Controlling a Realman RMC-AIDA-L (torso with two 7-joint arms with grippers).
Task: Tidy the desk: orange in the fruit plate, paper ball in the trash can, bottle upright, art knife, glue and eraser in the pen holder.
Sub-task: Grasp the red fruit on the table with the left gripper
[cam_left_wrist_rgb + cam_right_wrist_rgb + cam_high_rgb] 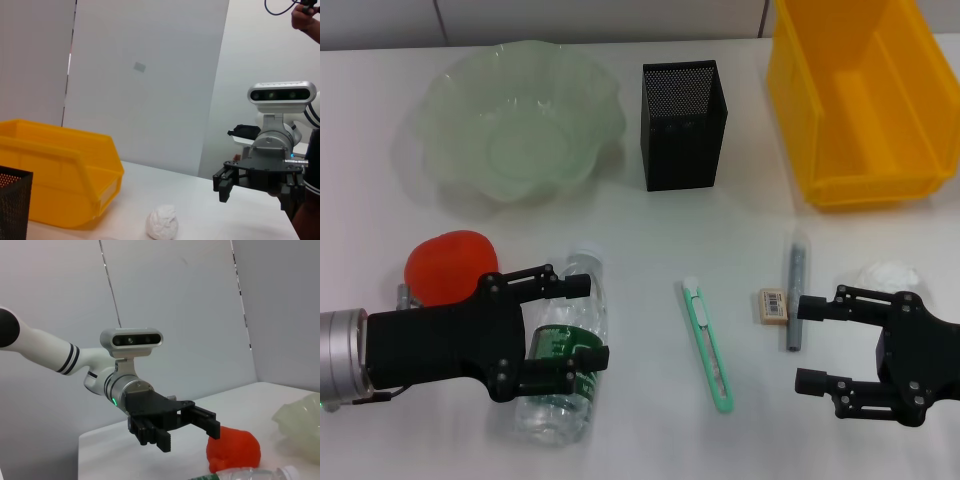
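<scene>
A clear bottle [563,360] with a green label lies on its side at the front left. My left gripper [585,322] hovers open over its middle, holding nothing. The orange [450,265] rests just behind that arm. A green art knife [708,345], a small eraser [774,306] and a grey glue stick [794,295] lie at front centre-right. My right gripper [810,345] is open and empty just right of the glue. The paper ball [885,275] sits behind it. Farther back stand the fruit plate [520,125], pen holder [682,125] and yellow trash can [860,100].
The left wrist view shows the yellow trash can [60,175], the paper ball [162,222] and the right gripper [252,187] above the white table. The right wrist view shows the left gripper [185,432] raised over the orange [235,452] and bottle [250,474].
</scene>
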